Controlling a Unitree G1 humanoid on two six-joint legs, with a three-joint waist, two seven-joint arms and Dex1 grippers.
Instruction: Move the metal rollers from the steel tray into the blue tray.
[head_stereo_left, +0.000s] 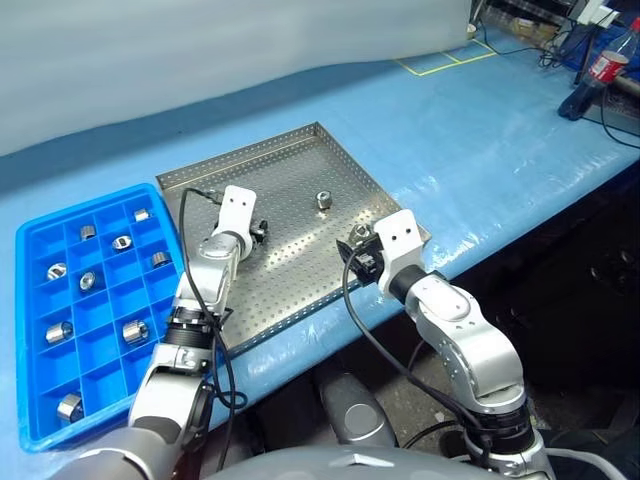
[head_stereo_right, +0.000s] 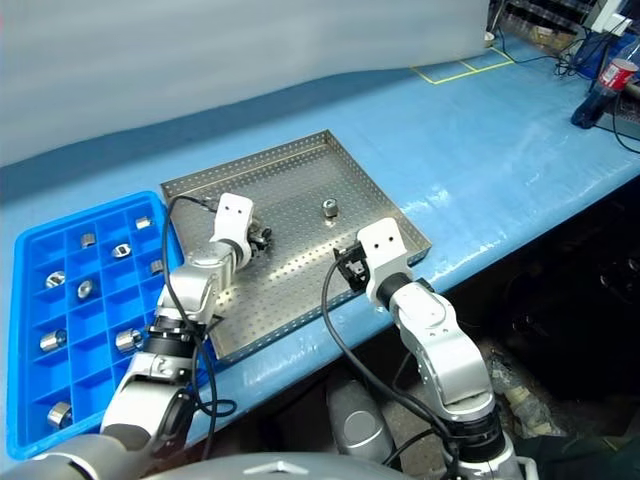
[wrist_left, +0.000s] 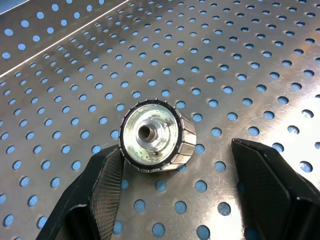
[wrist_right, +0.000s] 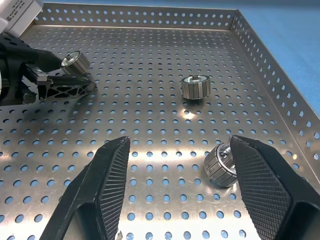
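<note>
Between left claw fingers, roller

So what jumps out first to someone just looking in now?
The steel tray sits mid-table with three rollers left on it: one upright near its middle, one lying between the open left gripper's fingers, one by the open right gripper. Left of it, the blue tray already holds about ten.
</note>
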